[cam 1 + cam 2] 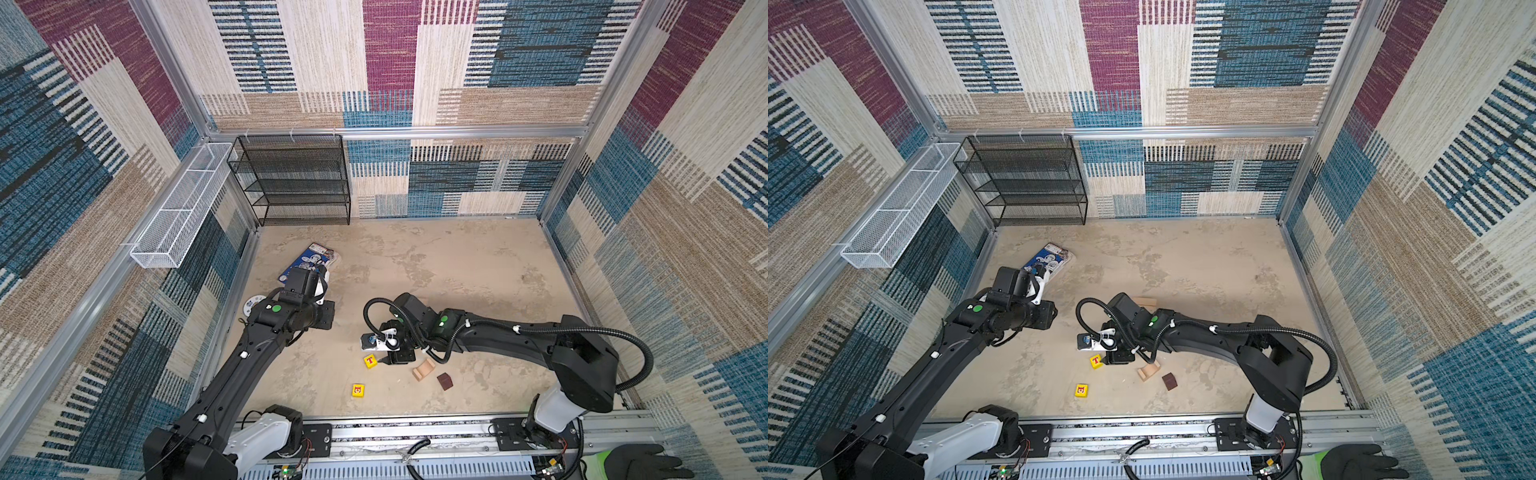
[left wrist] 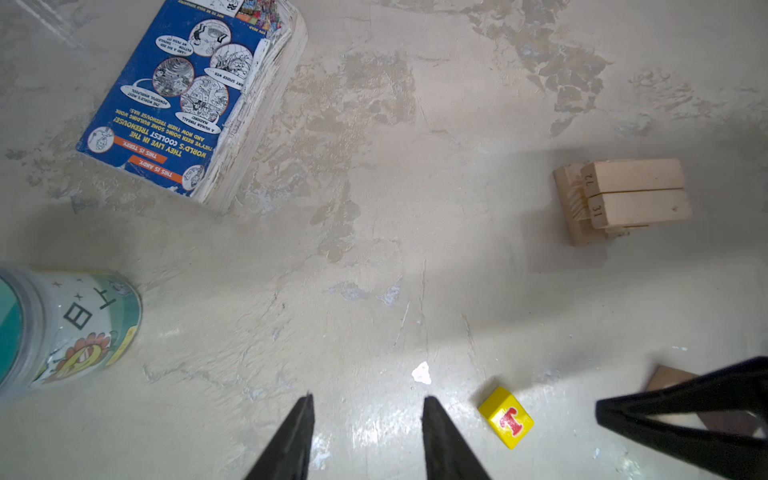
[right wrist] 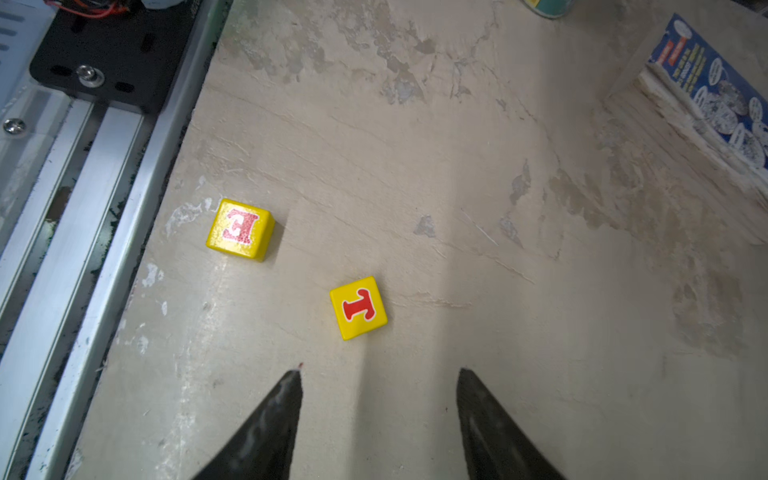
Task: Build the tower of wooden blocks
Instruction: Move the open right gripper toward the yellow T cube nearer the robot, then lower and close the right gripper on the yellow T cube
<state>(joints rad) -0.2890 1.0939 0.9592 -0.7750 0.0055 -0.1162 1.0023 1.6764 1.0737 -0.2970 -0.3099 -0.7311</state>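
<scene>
A yellow cube with a red T [image 3: 358, 308] lies on the floor just ahead of my right gripper [image 3: 380, 371], which is open with nothing between its fingers. Both top views show that cube [image 1: 370, 360] beside the right gripper. A second yellow cube [image 1: 358, 390] lies nearer the front rail. The pale arch [image 1: 424, 369] and the dark brown cube [image 1: 444, 381] lie right of the gripper. Pale bars [image 2: 623, 199] are stacked further back, mostly hidden behind the right arm in a top view [image 1: 1144, 302]. My left gripper [image 2: 369, 400] hovers open over bare floor.
A blue printed book [image 1: 311, 259] lies at the back left, with a printed can [image 2: 62, 328] near the left arm. A black wire shelf [image 1: 291, 178] and a white wire basket [image 1: 183, 208] line the far left walls. A gloved hand [image 1: 640, 461] rests at the front right.
</scene>
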